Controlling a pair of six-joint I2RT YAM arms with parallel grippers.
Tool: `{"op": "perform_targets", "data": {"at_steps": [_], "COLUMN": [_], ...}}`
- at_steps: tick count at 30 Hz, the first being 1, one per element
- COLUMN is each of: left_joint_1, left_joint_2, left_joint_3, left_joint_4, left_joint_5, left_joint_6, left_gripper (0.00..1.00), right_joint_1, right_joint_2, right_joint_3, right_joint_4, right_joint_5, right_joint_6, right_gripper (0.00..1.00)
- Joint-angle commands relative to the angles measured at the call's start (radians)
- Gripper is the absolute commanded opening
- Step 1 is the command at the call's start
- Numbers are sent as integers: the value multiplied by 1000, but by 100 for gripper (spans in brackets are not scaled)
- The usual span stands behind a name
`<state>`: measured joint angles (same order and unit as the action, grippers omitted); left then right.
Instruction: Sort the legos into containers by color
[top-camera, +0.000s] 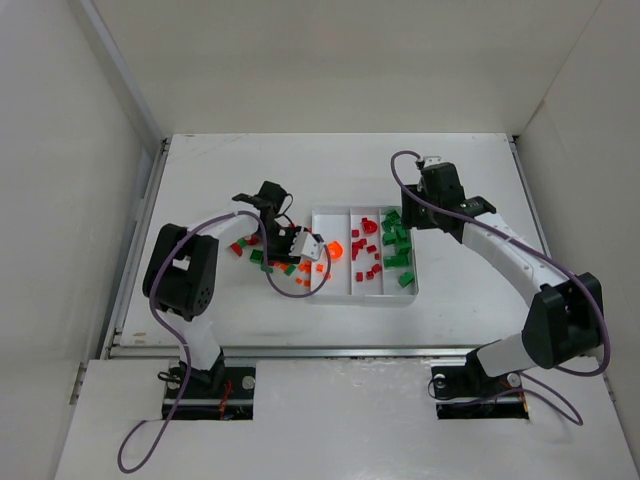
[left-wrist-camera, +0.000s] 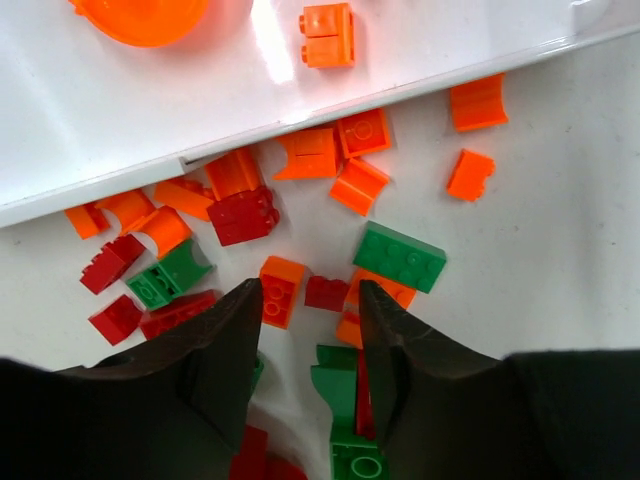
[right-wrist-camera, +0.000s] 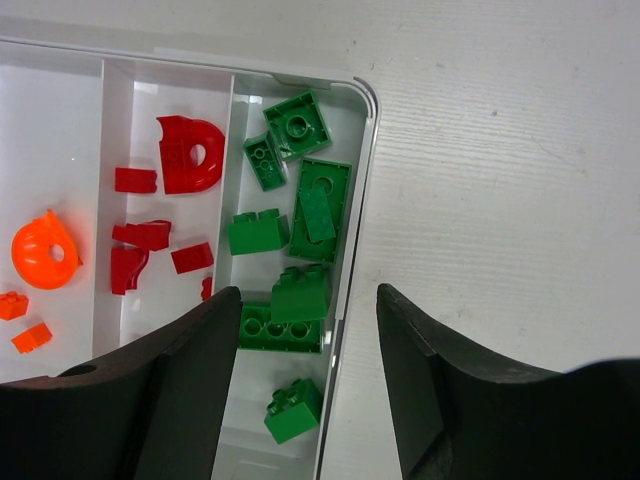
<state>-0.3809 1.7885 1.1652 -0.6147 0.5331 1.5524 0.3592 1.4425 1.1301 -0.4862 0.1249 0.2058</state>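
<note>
**A:** Which step is in hand?

**B:** A pick is being lined up on the left. The left gripper is held low over the loose legos, which are scattered on the table just left of the tray. Its jaws are parted by a moderate gap and nothing is clamped between them. A small red brick and an orange brick are seen just ahead of the fingertips.

**A:** And the other pincer?

**B:** The right gripper is poised above the green compartment at the tray's right end. Its jaws are set wide and nothing is held.

**A:** How far along is the sorting judged to be?

**B:** Partly done. Orange pieces are found in the left compartment, red in the middle compartment, and green in the right. A mixed heap of all three colours lies outside, with some pieces pressed against the tray's wall.

**A:** What is called for next?

**B:** One brick must be singled out. The bricks are crowded, so the jaws should be centred on a single piece, probably the red one. They should then be lowered and closed so that no neighbour is caught as well. The brick is then to be carried over the wall and let go in the middle compartment.
</note>
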Motion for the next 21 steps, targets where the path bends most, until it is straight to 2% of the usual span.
{"op": "perform_targets", "data": {"at_steps": [1,21], "left_joint_1": [-3,-3], "left_joint_2": [15,48], "left_joint_3": [40,126], "left_joint_4": [-17,-36], "left_joint_5": [31,41], "left_joint_6": [23,14], "left_gripper": [38,38], "right_joint_1": [-8,-8], "right_joint_2": [-16,-16], "right_joint_3": [5,-4], "right_joint_4": [20,20], "right_joint_5": [16,16], "right_joint_6": [4,4], "right_gripper": [62,62]}}
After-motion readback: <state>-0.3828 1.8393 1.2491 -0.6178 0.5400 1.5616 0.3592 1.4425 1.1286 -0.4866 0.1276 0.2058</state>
